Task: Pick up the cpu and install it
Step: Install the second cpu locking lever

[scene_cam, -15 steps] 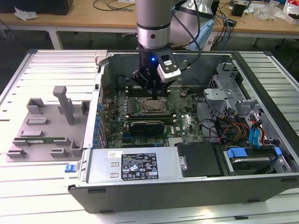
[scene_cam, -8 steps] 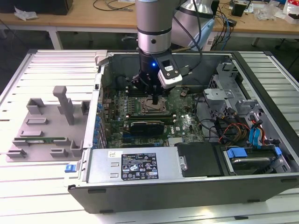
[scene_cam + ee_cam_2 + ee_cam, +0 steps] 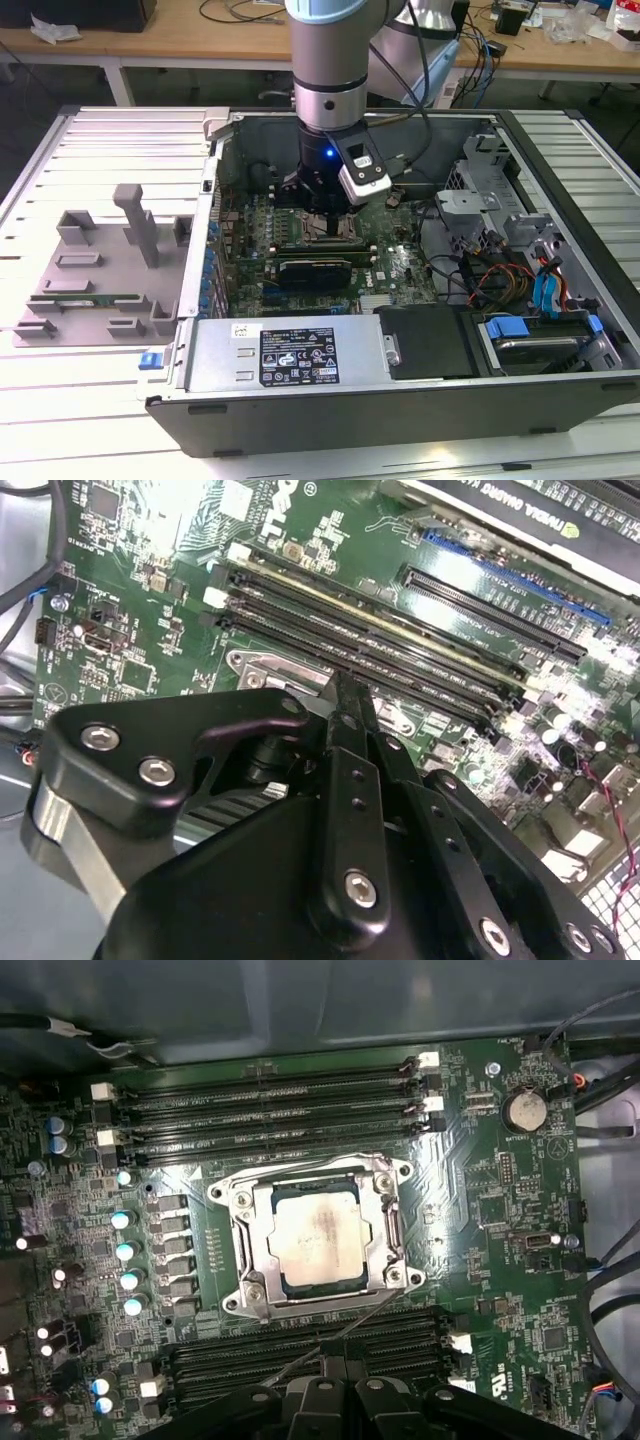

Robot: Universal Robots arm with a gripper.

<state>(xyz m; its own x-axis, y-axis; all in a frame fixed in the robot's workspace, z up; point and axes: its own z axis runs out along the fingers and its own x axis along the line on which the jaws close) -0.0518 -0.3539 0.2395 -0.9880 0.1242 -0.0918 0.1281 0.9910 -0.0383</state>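
- Exterior view: the single silver-and-blue robot arm [image 3: 330, 60] is reaching straight down into the open black computer case [image 3: 400, 400], so the black gripper [image 3: 318, 203] is hovering just over the green motherboard [image 3: 390, 265] at frame centre. On the exterior view's left, one grey moulded parts tray [image 3: 95, 270] is lying on the slatted table [image 3: 60, 400].
- Second wrist view: the gripper's black linkage [image 3: 340, 810] is occupying the lower half of the frame; whether the fingers are apart or together cannot be determined, and no grasped item is showing. Long black memory slots [image 3: 400, 650] are running diagonally above.
- First wrist view: the cpu [image 3: 318, 1237], a flat silver-grey square chip, is sitting inside the metal-framed socket [image 3: 240, 1250] at frame centre. Four memory slots are lying above it.
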